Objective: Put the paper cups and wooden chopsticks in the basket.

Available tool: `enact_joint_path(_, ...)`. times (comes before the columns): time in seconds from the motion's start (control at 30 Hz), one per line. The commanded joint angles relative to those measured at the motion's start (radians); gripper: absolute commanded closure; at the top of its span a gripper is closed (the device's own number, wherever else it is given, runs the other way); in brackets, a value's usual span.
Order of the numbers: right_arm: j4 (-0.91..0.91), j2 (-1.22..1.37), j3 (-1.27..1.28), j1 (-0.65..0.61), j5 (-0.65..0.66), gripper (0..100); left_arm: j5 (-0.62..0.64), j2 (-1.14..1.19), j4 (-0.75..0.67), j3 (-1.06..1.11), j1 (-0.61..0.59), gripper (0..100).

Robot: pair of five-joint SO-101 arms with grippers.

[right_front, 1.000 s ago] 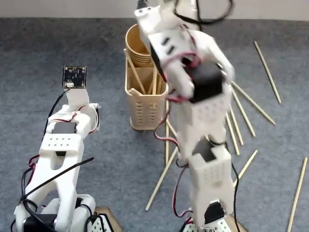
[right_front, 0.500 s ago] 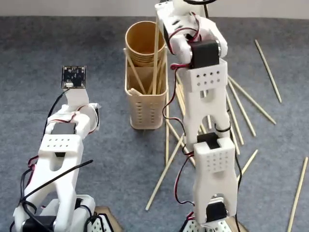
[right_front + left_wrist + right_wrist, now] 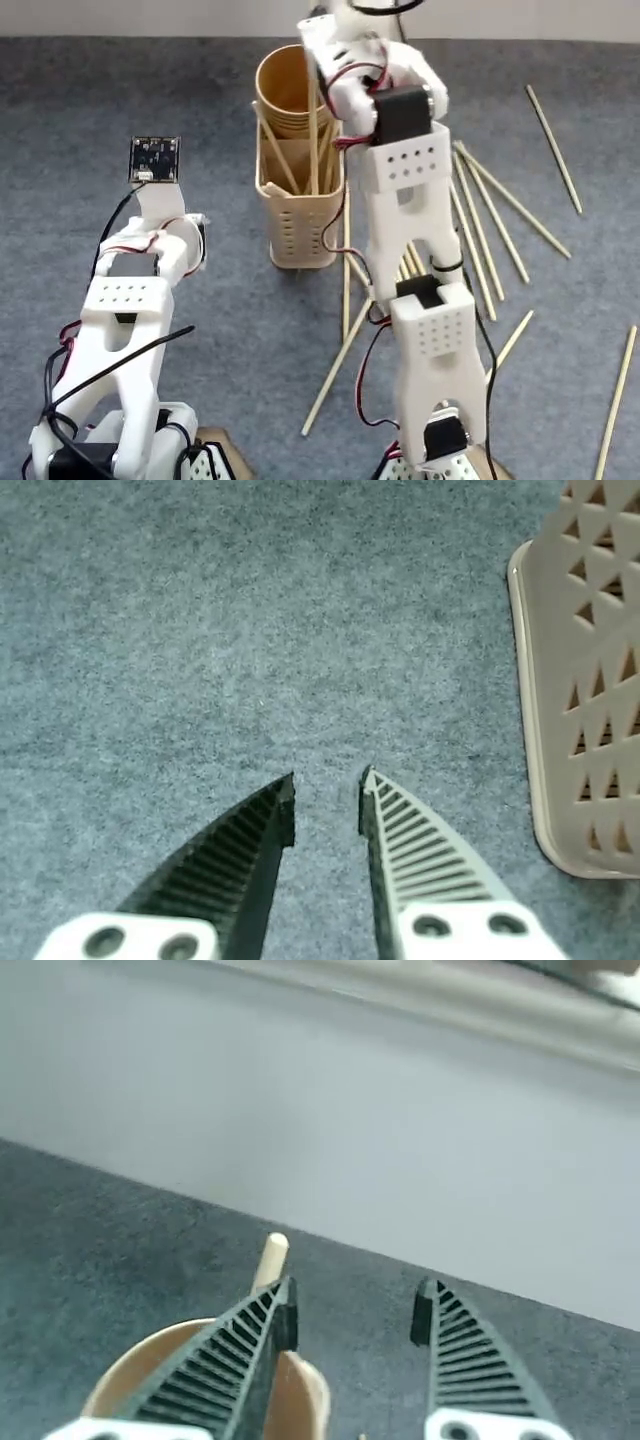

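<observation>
The beige perforated basket (image 3: 300,225) stands on the grey carpet with stacked paper cups (image 3: 283,92) in its far end and several wooden chopsticks inside. One chopstick (image 3: 313,130) stands nearly upright in it. My right arm (image 3: 400,150) stretches over the basket's far end. Its gripper (image 3: 355,1305) is open above the paper cup's rim (image 3: 130,1375), and a chopstick tip (image 3: 272,1250) pokes up just outside one finger, not between them. My left gripper (image 3: 328,780) hangs open over bare carpet, with the basket wall (image 3: 590,680) off to its side.
Several loose chopsticks (image 3: 490,225) lie on the carpet right of the basket, one (image 3: 335,370) near the right arm's base and others (image 3: 553,148) toward the right edge. The left arm (image 3: 130,290) stays left of the basket.
The right arm swung down to the basket's far end, then shifted slightly left. The upright chopstick still stands in the basket. The left arm has not moved.
</observation>
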Motion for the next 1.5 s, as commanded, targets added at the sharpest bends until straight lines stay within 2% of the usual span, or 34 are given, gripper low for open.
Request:
enact_joint_path(0.0, 0.056, -0.024, -0.013, -0.05, 0.012, 80.7, -0.012, -0.019, -0.011, -0.005, 0.018, 86)
enact_joint_path(0.3, 0.367, -0.219, -0.39, -0.116, 0.014, 80.7, -0.012, -0.021, -0.014, -0.005, 0.018, 86)
enact_joint_path(0.4, 0.475, -0.387, -0.351, -0.101, 0.014, 80.7, -0.012, -0.021, -0.015, -0.005, 0.018, 86)
enact_joint_path(0.5, 0.552, -0.559, -0.3, -0.019, 0.014, 80.7, -0.012, -0.021, -0.015, -0.005, 0.018, 86)
enact_joint_path(0.57, 0.559, -0.656, -0.236, 0.11, 0.028, 80.7, -0.012, -0.021, -0.012, -0.005, 0.018, 86)
enact_joint_path(0.7, 0.559, -0.794, 0.157, 0.506, 0.133, 80.7, -0.009, -0.021, -0.011, -0.005, 0.019, 86)
enact_joint_path(0.87, 0.521, -0.845, 0.86, 0.719, 0.43, 80.7, -0.009, -0.021, -0.011, -0.004, 0.056, 86)
enact_joint_path(0.93, 0.427, -0.845, 1.124, 0.816, 0.488, 80.7, -0.009, -0.021, -0.011, -0.004, 0.059, 86)
enact_joint_path(1.13, -0.053, -0.854, 1.804, 1.07, 0.502, 80.7, -0.011, -0.021, -0.012, -0.004, 0.059, 86)
enact_joint_path(1.23, -0.163, -0.872, 1.937, 1.147, 0.546, 80.7, -0.011, -0.021, -0.012, -0.004, 0.061, 86)
enact_joint_path(1.47, -0.162, -0.972, 2.103, 1.274, 0.721, 80.7, -0.011, -0.021, -0.011, -0.002, 0.061, 86)
